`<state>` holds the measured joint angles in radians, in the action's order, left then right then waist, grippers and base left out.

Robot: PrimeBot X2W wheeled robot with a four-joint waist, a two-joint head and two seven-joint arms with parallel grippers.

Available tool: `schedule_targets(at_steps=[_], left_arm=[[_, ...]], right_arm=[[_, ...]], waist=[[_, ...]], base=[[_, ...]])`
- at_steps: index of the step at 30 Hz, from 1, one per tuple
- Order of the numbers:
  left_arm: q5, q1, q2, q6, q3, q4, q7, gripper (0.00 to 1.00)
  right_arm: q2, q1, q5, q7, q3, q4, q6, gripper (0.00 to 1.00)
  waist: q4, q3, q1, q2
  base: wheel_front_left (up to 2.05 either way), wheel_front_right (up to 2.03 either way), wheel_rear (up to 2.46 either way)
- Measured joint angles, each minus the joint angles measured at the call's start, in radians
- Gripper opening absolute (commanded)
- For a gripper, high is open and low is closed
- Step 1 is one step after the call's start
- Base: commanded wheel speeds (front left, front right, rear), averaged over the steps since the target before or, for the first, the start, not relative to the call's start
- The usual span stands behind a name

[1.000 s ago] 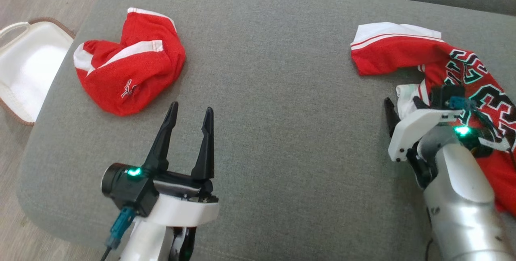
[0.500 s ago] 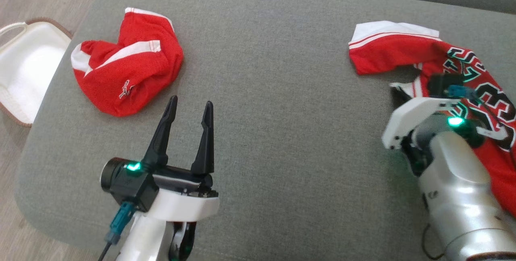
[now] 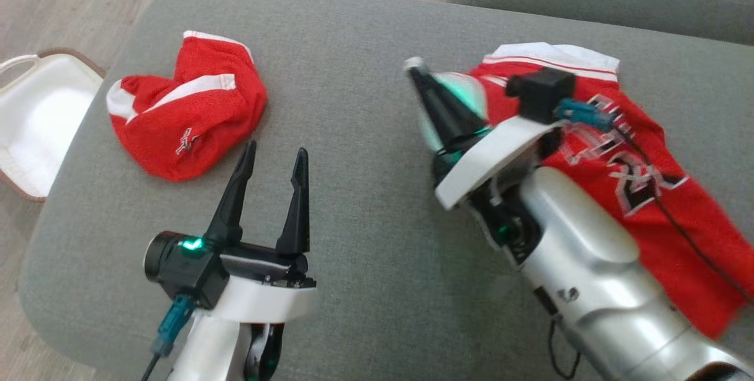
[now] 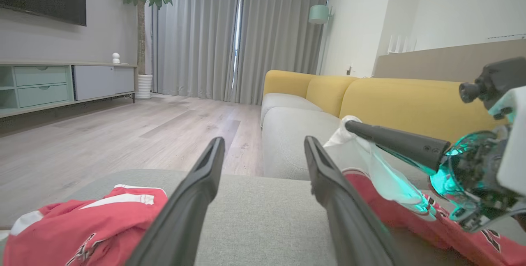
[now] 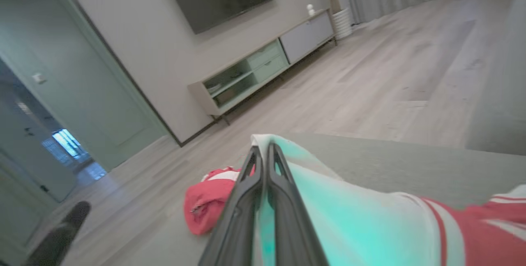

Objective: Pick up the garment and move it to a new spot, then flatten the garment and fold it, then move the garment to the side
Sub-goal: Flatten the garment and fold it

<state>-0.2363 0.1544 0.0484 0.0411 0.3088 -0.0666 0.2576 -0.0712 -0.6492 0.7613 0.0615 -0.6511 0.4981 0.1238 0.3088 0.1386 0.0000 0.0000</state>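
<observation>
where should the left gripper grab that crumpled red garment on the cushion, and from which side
Probably the raised fold along the white stripe across the middle of the crumpled red garment. Bring the open left gripper down from above, fingers straddling that ridge: it stands proud of the heap, while the outer edges lie flat on the grey cushion, giving little to pinch.

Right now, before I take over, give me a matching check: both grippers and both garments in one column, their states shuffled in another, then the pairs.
1. left gripper
2. right gripper
3. jersey
4. shorts

A. crumpled, at the left of the cushion
B. shut, pinching cloth
C. open, holding nothing
D. held by its white edge, at the right

Pairs: 1-C, 2-B, 3-D, 4-A
</observation>
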Motion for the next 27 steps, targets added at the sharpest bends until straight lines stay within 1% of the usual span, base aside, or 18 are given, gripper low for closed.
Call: schedule_targets(at_steps=[1, 5, 6, 7, 8, 10, 11, 13, 16, 18, 22, 24, 27], left_arm=[[0.000, 0.000, 0.000, 0.000, 0.000, 0.000, 0.000, 1.00], [0.000, -0.008, 0.000, 0.000, -0.013, 0.001, 0.000, 1.00], [0.000, -0.014, 0.000, 0.000, -0.015, 0.001, 0.000, 1.00], [0.000, -0.020, 0.000, 0.000, -0.016, 0.001, 0.000, 1.00], [0.000, -0.025, 0.000, 0.000, -0.016, 0.001, 0.000, 1.00], [0.000, -0.029, 0.000, 0.000, -0.016, 0.001, 0.000, 1.00], [0.000, -0.030, 0.000, -0.001, -0.016, 0.001, 0.000, 1.00], [0.000, -0.032, 0.000, -0.004, -0.018, 0.002, 0.000, 1.00], [0.000, -0.032, 0.000, -0.007, -0.020, 0.005, 0.000, 1.00], [0.000, -0.033, 0.000, -0.007, -0.022, 0.006, 0.000, 1.00], [0.001, -0.039, 0.000, -0.007, -0.026, 0.013, 0.000, 1.00], [0.002, -0.041, 0.000, -0.007, -0.031, 0.022, 0.000, 1.00], [0.010, -0.042, 0.000, -0.007, -0.047, 0.033, 0.000, 1.00]], right_arm=[[0.000, 0.000, 0.000, 0.000, 0.000, 0.000, 0.000, 0.00], [0.000, -0.001, 0.084, 0.006, -0.126, -0.020, 0.000, 0.00], [0.000, -0.001, 0.096, 0.006, -0.156, -0.019, 0.000, 0.13], [-0.001, -0.001, 0.108, 0.003, -0.190, -0.018, 0.000, 0.95], [0.000, 0.000, 0.120, 0.003, -0.219, -0.015, 0.000, 1.00], [0.002, 0.000, 0.131, 0.004, -0.253, 0.004, 0.000, 1.00], [0.002, 0.000, 0.132, 0.013, -0.252, 0.018, 0.000, 1.00], [0.002, -0.004, 0.127, 0.040, -0.232, 0.054, 0.000, 1.00], [0.001, -0.022, 0.076, 0.075, -0.168, 0.121, 0.000, 1.00], [0.002, -0.032, 0.038, 0.106, -0.083, 0.171, 0.000, 1.00], [-0.012, -0.039, -0.143, 0.165, 0.134, 0.288, 0.000, 1.00], [-0.028, -0.024, -0.235, 0.181, 0.248, 0.295, 0.000, 1.00], [-0.027, 0.044, -0.354, 0.187, 0.415, 0.231, 0.000, 1.00]], waist=[[0.000, 0.000, 0.0000, 0.0000], [0.018, -0.012, -0.0001, 0.0000], [0.022, -0.014, -0.0001, 0.0000], [0.025, -0.016, 0.0000, 0.0000], [0.027, -0.018, 0.0000, 0.0000], [0.030, -0.021, -0.0001, 0.0000], [0.030, -0.023, -0.0001, 0.0000], [0.025, -0.023, 0.0000, 0.0000], [0.006, -0.026, 0.0000, 0.0000], [-0.009, -0.031, 0.0000, 0.0000], [-0.045, -0.044, 0.0000, 0.0000], [-0.065, -0.048, 0.0000, 0.0000], [-0.099, -0.049, 0.0000, 0.0000]], base=[[0.00, 0.00, 0.00], [0.00, 0.00, 0.00], [0.00, 0.00, 0.00], [0.00, 0.00, 0.00], [0.00, 0.00, 0.00], [0.00, 0.00, 0.00], [0.00, 0.00, 0.00], [0.00, 0.00, 0.00], [0.00, 0.00, 0.00], [0.00, 0.00, 0.00], [0.00, 0.00, 0.00], [0.00, 0.00, 0.00], [0.00, 0.00, 0.00]])
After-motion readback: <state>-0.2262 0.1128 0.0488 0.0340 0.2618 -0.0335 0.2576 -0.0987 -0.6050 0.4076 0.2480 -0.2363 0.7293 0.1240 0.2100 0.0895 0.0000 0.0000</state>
